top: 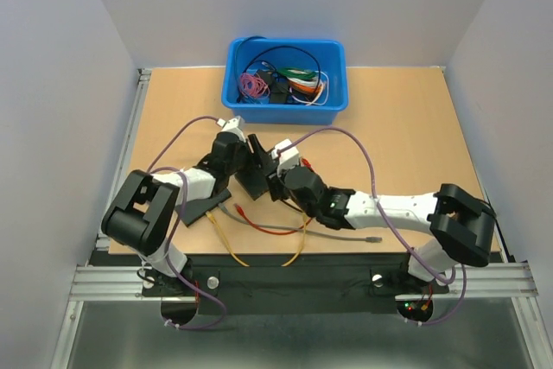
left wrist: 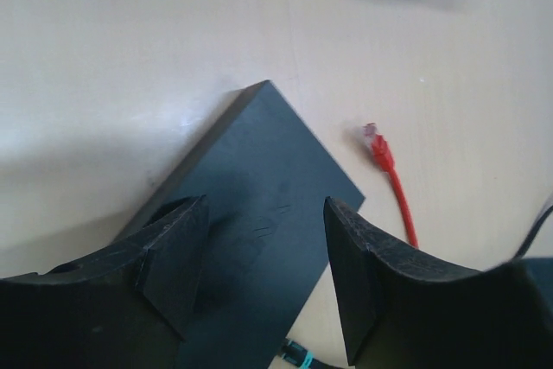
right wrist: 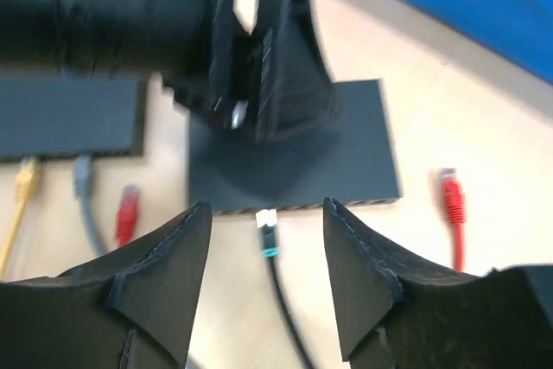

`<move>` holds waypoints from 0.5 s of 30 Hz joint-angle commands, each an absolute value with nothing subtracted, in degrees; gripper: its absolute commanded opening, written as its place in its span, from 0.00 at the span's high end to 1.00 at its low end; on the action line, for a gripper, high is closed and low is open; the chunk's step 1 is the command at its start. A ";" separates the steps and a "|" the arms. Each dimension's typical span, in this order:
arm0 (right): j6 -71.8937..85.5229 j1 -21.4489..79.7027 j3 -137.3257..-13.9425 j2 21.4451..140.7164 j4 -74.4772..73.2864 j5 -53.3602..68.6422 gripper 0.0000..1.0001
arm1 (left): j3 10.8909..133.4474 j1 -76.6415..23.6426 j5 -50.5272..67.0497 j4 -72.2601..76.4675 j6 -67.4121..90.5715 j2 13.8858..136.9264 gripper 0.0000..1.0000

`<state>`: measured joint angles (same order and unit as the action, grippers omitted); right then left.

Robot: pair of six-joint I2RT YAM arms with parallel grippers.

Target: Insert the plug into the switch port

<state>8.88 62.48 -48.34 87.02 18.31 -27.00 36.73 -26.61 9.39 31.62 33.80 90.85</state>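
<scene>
Right tool (right wrist: 266,207) jaws well apart, gripping nothing. Plug (right wrist: 269,235) lies free on the table (right wrist: 449,101) between its fingers, tip against the 6 o'clock edge of the switch (right wrist: 354,157); can't tell if seated. Left tool (left wrist: 263,213) also open, empty, fingers over the switch top. Red cable (right wrist: 451,200) at switch's 3 o'clock.

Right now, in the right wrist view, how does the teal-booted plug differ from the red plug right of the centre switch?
The teal-booted plug has a pale tip; the red plug has one too, but is red behind it. The teal-booted plug's tip meets the front edge of the switch; the red plug lies apart beside it. The teal-booted plug sits between the fingers of the open right gripper; the red plug lies outside. Both point the same way, ungripped.
</scene>
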 commanded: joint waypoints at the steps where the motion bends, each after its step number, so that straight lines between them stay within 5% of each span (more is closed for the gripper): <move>1: 10.28 67.58 -51.93 90.08 16.61 -25.23 0.41 | 38.32 -23.74 7.74 19.96 30.94 85.79 0.33; 15: 14.41 70.84 -63.54 109.67 17.23 -22.85 0.47 | 28.40 -17.75 -8.52 12.22 28.13 62.68 0.32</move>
